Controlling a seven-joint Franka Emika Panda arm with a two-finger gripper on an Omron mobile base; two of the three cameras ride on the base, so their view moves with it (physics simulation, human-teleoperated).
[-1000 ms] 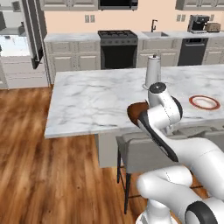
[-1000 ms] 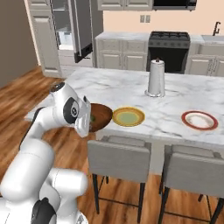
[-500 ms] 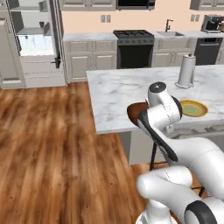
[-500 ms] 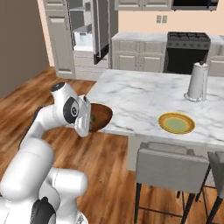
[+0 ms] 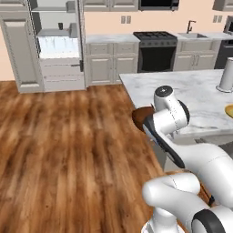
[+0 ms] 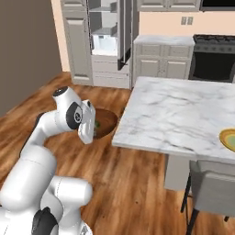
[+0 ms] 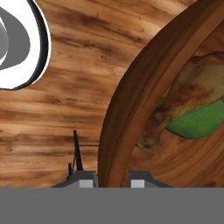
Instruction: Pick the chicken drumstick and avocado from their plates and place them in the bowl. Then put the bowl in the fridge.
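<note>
My gripper [image 7: 113,177] is shut on the rim of the reddish-brown wooden bowl [image 7: 144,87], one finger inside and one outside. In the bowl lie the brown chicken drumstick [image 7: 192,94] and the green avocado [image 7: 199,122], touching each other. The bowl [image 6: 106,123] hangs above the wood floor just left of the island's corner, held tilted at the hand [image 6: 87,121]. From the left base view the bowl [image 5: 142,117] shows partly behind the wrist. The fridge [image 5: 57,45] stands open at the far wall, with grey shelves and white drawers showing; its door [image 6: 121,32] swings outward.
The marble island [image 6: 183,114] is close on the right, with a yellow-rimmed plate [image 6: 228,139] at its far end and a steel canister [image 5: 225,75]. A black oven [image 5: 157,57] sits in the back cabinets. A grey stool [image 6: 213,193] stands under the island. Wood floor [image 5: 68,136] stretches toward the fridge.
The base has driven and turned left, so the whole scene slid right and the fridge came nearer. The bowl stays gripped, now off the island and over the floor.
</note>
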